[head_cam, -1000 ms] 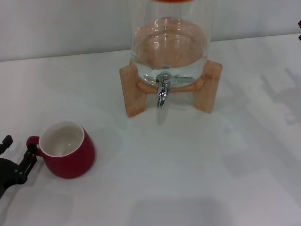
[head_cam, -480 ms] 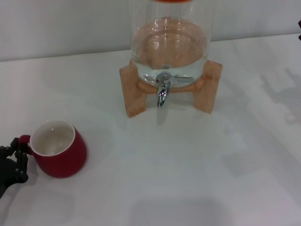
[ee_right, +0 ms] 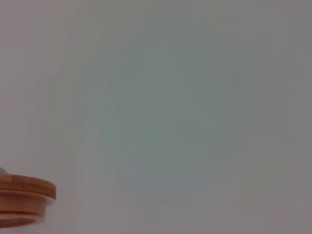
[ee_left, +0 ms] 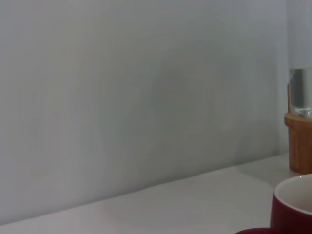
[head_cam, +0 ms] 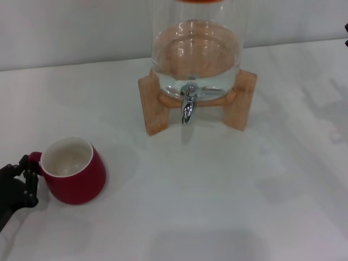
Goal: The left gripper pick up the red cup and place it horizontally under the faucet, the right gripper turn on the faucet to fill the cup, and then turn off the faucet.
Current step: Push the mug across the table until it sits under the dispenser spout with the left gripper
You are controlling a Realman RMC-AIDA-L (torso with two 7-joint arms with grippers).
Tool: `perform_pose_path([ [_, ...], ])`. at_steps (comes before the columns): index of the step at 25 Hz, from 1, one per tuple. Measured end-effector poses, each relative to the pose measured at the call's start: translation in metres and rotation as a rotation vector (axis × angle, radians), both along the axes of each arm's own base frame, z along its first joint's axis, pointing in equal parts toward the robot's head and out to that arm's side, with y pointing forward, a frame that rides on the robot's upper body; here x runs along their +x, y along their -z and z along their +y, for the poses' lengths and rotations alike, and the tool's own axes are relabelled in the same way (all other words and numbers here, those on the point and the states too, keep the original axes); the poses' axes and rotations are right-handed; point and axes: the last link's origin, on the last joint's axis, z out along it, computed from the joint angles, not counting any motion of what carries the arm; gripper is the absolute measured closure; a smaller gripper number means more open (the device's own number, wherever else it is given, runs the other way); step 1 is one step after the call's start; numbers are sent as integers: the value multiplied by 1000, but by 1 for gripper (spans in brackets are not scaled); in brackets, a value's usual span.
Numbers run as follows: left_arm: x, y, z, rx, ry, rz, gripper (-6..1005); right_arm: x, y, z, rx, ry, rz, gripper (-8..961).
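a pale grey wall backs the white desk [head_cam: 228, 190], and on it, toward the far middle, we see the glass dispenser [head_cam: 196, 49] on its wooden stand [head_cam: 155, 103] with the faucet [head_cam: 188, 106] hanging from its front, spout down and lever not yet touched. the red cup [head_cam: 73, 171] sits at the near left of the desk, well apart from the faucet, and here is the change: a second ago the left claw [head_cam: 24, 176] stood spread beside the handle with the cup a little further right and forward; half a second ago the fingers closed in on the handle and the cup slid left and tipped a touch; now the cup has shifted slightly back to the right and looks a shade higher in the head view. we read that as the grasp having been made and the lift just starting, though we cannot tell for sure that the base has left the desk. the left claw is nearly shut, its black fingers pinched on the small loop handle at the cup's left side. the cup stands mouth up, its axis close to vertical with the rim leaning a little toward the claw, and the handle points left toward the robot's left arm. the left wrist view catches only the cup's rim and the stand's edge. the right claw is out of sight, and its wrist camera shows just the wall and the dispenser's orange lid [ee_right: 24, 200].
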Motion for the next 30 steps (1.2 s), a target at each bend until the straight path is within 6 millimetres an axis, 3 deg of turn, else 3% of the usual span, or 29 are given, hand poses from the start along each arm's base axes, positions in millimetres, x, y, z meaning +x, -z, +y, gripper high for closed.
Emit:
perform_pose_path([
  [30, 42, 14, 28, -102, 206, 50, 898, 2, 3, -3, -16, 5, -3, 130],
])
